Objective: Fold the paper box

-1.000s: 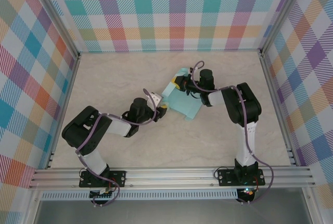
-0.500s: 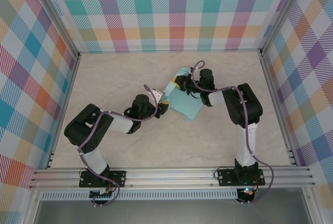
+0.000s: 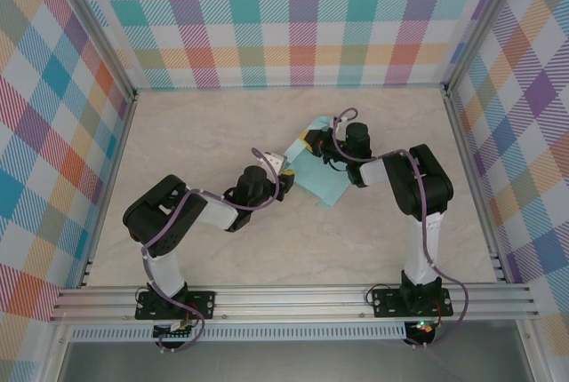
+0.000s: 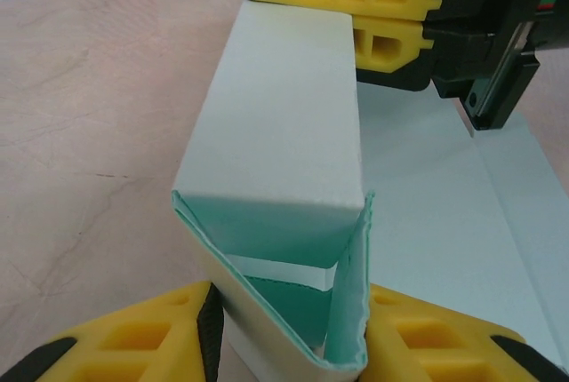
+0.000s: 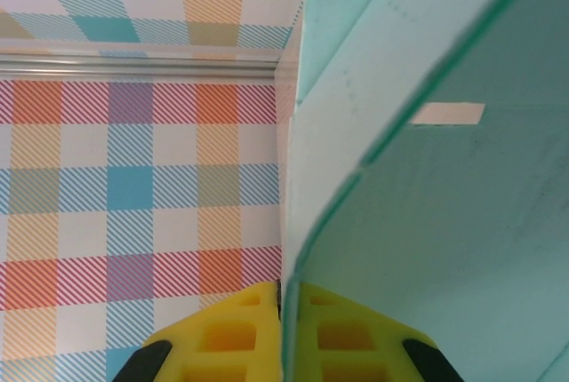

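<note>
Left gripper (image 4: pixel 289 346) is clamped on the paper box (image 4: pixel 284 115), one yellow finger pressed to each side. Right gripper (image 5: pixel 283 333) is pinched onto a thin edge of it, fingers almost meeting. Both arms are bent at the elbow, wrists held low, grippers pointed toward each other.

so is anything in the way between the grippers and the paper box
Nothing visible stands between them. Both are on the paper box: the left gripper has its fingers on either side of a raised folded wall, and the right gripper is pinched on a thin card edge.
</note>
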You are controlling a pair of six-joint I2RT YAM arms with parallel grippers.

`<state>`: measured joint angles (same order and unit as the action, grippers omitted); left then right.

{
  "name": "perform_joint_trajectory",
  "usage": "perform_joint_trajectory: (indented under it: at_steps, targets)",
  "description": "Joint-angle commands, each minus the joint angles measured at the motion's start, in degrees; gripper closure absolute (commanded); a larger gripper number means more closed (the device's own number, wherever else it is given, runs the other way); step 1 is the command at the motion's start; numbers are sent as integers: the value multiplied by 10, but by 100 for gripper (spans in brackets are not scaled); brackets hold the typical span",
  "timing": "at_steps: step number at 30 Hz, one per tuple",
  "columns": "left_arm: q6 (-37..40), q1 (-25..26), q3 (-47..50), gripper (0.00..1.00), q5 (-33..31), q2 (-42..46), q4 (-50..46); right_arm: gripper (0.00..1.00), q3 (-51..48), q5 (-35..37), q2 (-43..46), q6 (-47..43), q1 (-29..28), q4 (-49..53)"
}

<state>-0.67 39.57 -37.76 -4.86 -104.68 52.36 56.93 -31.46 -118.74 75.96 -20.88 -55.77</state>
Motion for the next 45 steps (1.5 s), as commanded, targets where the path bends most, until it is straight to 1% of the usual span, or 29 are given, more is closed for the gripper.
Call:
perform_joint_trajectory:
  at_steps: [1,4,8,11,15,18,20,26,27,29,33,38,41,45]
  targets:
    - [-22,22,-27,61,12,-25,26,100,-22,-34,5,-11,-28,24]
    - [-31,27,-36,62,-8,-30,27,100,-32,-30,18,-21,-32,34]
    - [-42,34,-52,62,-19,-40,29,100,-46,-19,30,-22,-33,35]
    - [-55,43,-60,58,-28,-49,37,100,-54,-9,36,-13,-34,33]
    - [-62,56,-67,57,-40,-61,40,100,-82,23,49,11,-36,21]
    - [-78,59,-68,59,-69,-76,56,100,-95,44,64,8,-40,36]
    - [-86,60,-73,61,-88,-85,60,100,-95,42,65,6,-40,47]
    - [-93,61,-110,66,-95,-112,56,100,-104,50,71,5,-53,59]
    - [-100,61,-116,69,-103,-115,48,100,-109,57,76,5,-54,64]
    - [-111,64,-123,69,-116,-119,47,100,-117,68,89,1,-56,76]
    - [-116,69,-132,62,-143,-122,41,100,-131,83,116,-4,-57,100]
    - [-113,77,-148,58,-143,-125,30,100,-145,100,127,35,-64,101]
    - [-106,81,-152,58,-150,-126,23,100,-138,100,130,35,-70,114]
    - [-102,84,-151,63,-169,-123,1,100,-136,102,136,30,-74,127]
